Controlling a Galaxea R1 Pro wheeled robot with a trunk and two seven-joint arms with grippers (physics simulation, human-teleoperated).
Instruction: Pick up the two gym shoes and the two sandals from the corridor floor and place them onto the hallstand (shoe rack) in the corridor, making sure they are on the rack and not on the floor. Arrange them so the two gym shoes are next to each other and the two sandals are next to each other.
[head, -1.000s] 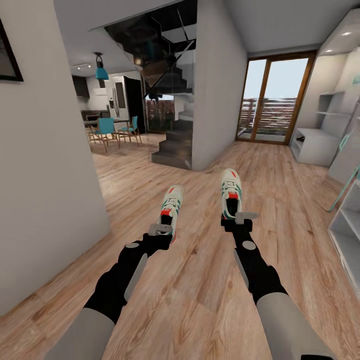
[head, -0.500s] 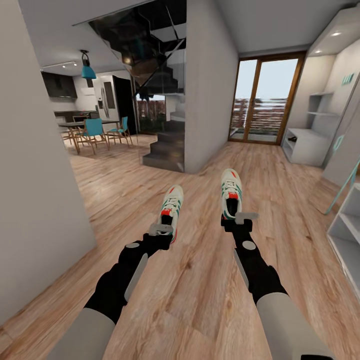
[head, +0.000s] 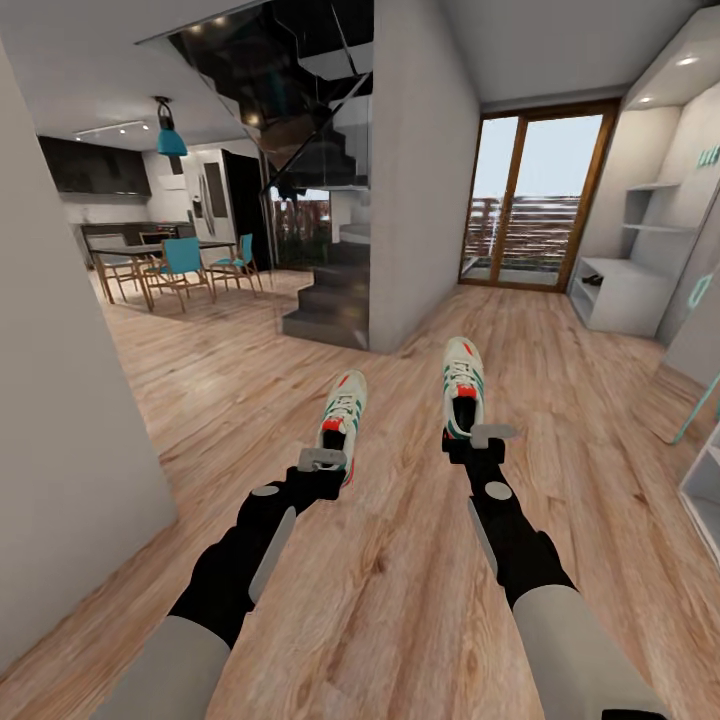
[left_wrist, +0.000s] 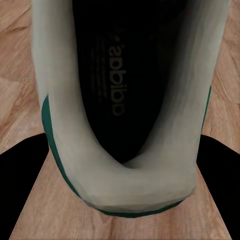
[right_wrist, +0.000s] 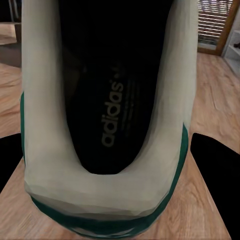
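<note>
— Since each arm carries one sneaker, where are the two now?

— Both are off the floor (head: 400, 620), held out ahead of the robot, toes pointing away. The left sneaker (head: 342, 412) sits in the left pincer (head: 322, 460), the right sneaker (head: 462, 388) in the right pincer (head: 490, 436). They ride side by side but well apart, the right one a little further forward.

— What are the pincers doing, exactly?

— Each is clamped on the heel end of its shoe. In the left wrist view the heel collar (left_wrist: 125, 170) comes right up to the camera with a dark finger (left_wrist: 22, 185) on either flank; the right wrist view gives the same picture, collar (right_wrist: 100, 185) between dark fingers (right_wrist: 212, 170).

— How would you expect them to handle?

— Light, I'd judge, and soft in the upper, stiffer at the sole and heel cup. The heel is a sensible place to grip, since the padded collar gives a little without slipping. With the long toe hanging out front, a shoe could tilt downward if the squeeze eases.

— And the rack?

— A pale unit with a low bench and upper shelves (head: 630, 290) stands by the right wall, beside the glass door (head: 530, 205), well ahead of the shoes. I'd say the carrying leg is under way, with the setting-down not yet done. No sandals can be made out from here.
</note>
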